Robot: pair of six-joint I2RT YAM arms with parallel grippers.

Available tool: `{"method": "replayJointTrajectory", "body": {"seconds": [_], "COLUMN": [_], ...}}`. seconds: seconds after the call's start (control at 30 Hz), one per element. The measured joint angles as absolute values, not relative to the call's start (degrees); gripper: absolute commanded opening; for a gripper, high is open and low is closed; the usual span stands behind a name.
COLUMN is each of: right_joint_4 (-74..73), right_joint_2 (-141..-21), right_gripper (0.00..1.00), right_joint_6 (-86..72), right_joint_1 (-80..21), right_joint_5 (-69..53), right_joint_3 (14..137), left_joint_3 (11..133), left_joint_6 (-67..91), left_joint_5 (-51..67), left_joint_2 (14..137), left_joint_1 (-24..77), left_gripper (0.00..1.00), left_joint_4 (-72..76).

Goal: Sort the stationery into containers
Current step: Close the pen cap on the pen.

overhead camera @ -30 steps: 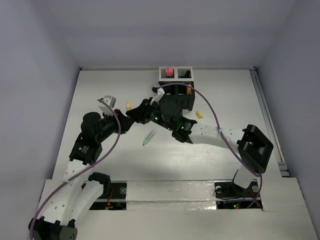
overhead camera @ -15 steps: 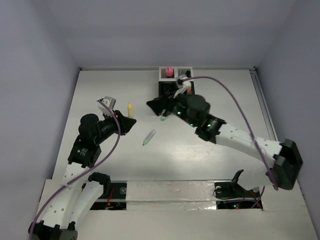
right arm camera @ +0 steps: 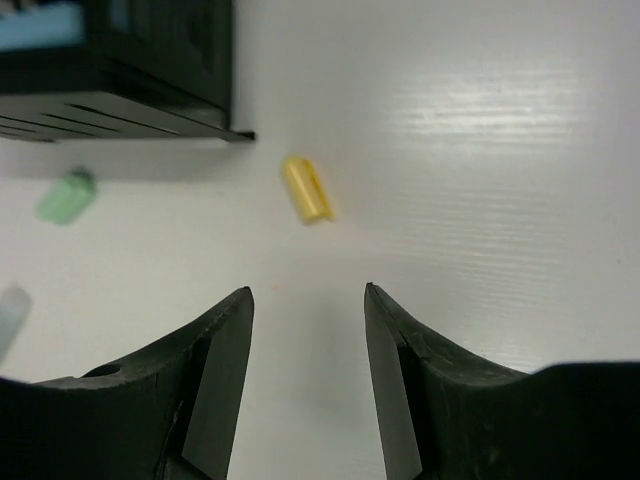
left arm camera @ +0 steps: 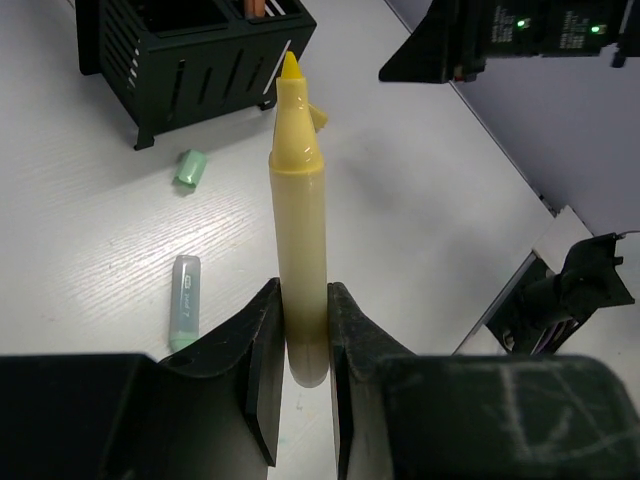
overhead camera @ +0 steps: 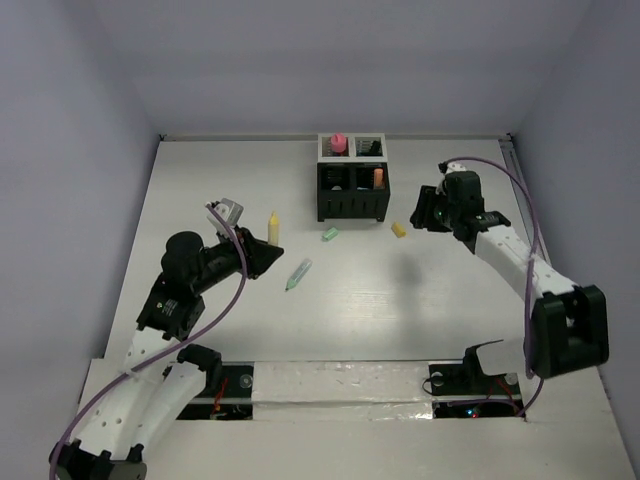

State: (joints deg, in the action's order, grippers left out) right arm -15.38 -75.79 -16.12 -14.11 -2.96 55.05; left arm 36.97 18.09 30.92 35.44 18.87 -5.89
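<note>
My left gripper [overhead camera: 262,255] is shut on a yellow marker [overhead camera: 272,228] and holds it upright, tip up, above the table; the wrist view shows the marker [left arm camera: 298,220] clamped low between the jaws [left arm camera: 302,290]. My right gripper [overhead camera: 425,212] is open and empty [right arm camera: 308,290], well above the table, to the right of a yellow cap [overhead camera: 399,229] [right arm camera: 306,188] lying right of the organizer. The mesh organizer [overhead camera: 352,207] [left arm camera: 190,60] [right arm camera: 130,60] stands at the back centre. A green cap [overhead camera: 330,235] [left arm camera: 189,167] [right arm camera: 66,198] and a light blue-green pen [overhead camera: 298,273] [left arm camera: 183,300] lie in front of it.
A pink tube [overhead camera: 338,143] stands in the organizer's back left compartment, a dark item [overhead camera: 368,148] in the back right, an orange marker [overhead camera: 379,178] in the front right. The right arm [left arm camera: 500,40] shows at the top of the left wrist view. Walls enclose the table.
The right arm has swung from over the table's centre out to the right of the organizer. The green cap now lies uncovered. My left gripper has shifted slightly right and nearer with the yellow marker.
</note>
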Motion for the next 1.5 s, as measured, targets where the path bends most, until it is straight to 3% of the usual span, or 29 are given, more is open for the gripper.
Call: {"method": "replayJointTrajectory", "body": {"seconds": [0.4, 0.67, 0.93, 1.07, 1.17, 1.27, 1.37, 1.5], "right_joint_4": [-18.63, -18.72, -18.0, -17.87, -17.63, -17.56, -17.32, -15.51], "right_joint_2": [-99.61, -104.51, -108.57, -108.99, -109.51, -109.6, -109.58, -107.81], "right_gripper": [0.58, 0.57, 0.48, 0.4, 0.28, 0.06, 0.0, 0.0], "right_joint_6": [-10.15, -9.13, -9.34, -9.69, -10.26, -10.9, -12.05, -13.76], "right_joint_1": [-9.34, -9.34, -9.34, -9.34, -9.34, -9.34, -9.34, -9.34], "right_joint_5": [-13.04, -15.4, -18.04, -19.22, -19.77, -19.77, -19.53, -19.51], "right_joint_3": [63.79, 68.45, 69.43, 69.58, 69.73, 69.73, 69.67, 67.2], "left_joint_3": [36.97, 36.97, 36.97, 36.97, 36.97, 36.97, 36.97, 36.97], "left_joint_6": [17.82, 17.82, 17.82, 17.82, 17.82, 17.82, 17.82, 17.85], "left_joint_5": [28.38, 27.57, 27.31, 27.11, 26.98, 26.94, 27.05, 28.12], "left_joint_2": [35.38, 35.38, 35.44, 35.46, 35.46, 35.51, 35.83, 36.62], "left_joint_1": [20.71, 20.91, 20.91, 20.91, 20.91, 20.91, 20.91, 20.91], "left_gripper": [0.0, 0.0, 0.0, 0.0, 0.0, 0.0, 0.0, 0.0], "left_joint_4": [-6.79, -7.14, -7.14, -7.14, -7.11, -7.11, -7.09, -7.05]}}
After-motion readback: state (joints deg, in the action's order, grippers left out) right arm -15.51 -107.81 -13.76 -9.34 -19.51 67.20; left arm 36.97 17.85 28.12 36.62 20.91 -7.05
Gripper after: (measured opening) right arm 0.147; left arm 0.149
